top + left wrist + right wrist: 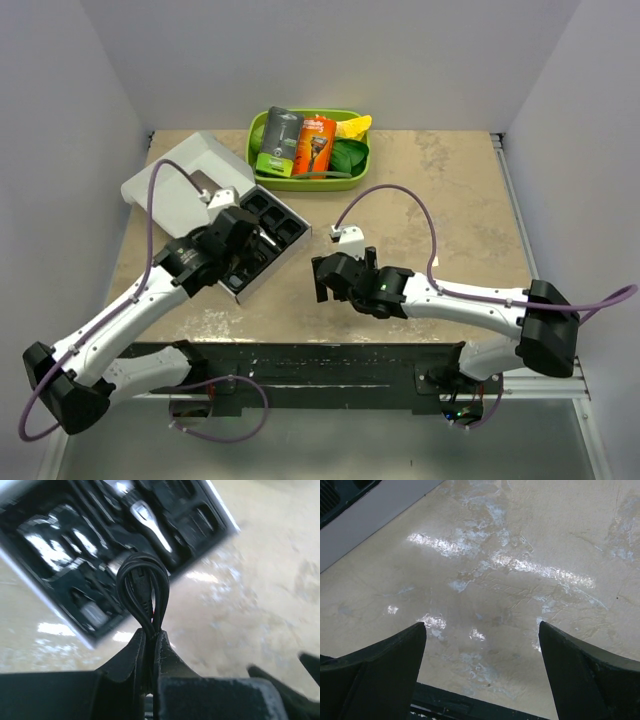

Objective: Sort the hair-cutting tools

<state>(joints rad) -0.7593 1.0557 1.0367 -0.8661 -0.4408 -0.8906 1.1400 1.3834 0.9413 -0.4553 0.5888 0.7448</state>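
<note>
the left hand [150, 647] pinches a looped black cord [142, 587] by its neck above the open white case [55, 550], where a blurred silver-tipped tool [147, 525], likely the clipper, lies in a slot. the right hand [482, 645] hangs spread over the tabletop [520, 555]. so thin a pinch may let the cord slip, or snag the case.

Table top [520, 540]: beige, stone-like, smooth and glossy with mottled wear. Case insert [65, 560]: moulded black plastic, shiny. Black cord loop [142, 587]: smooth, slightly glossy rubbery sheath.
</note>
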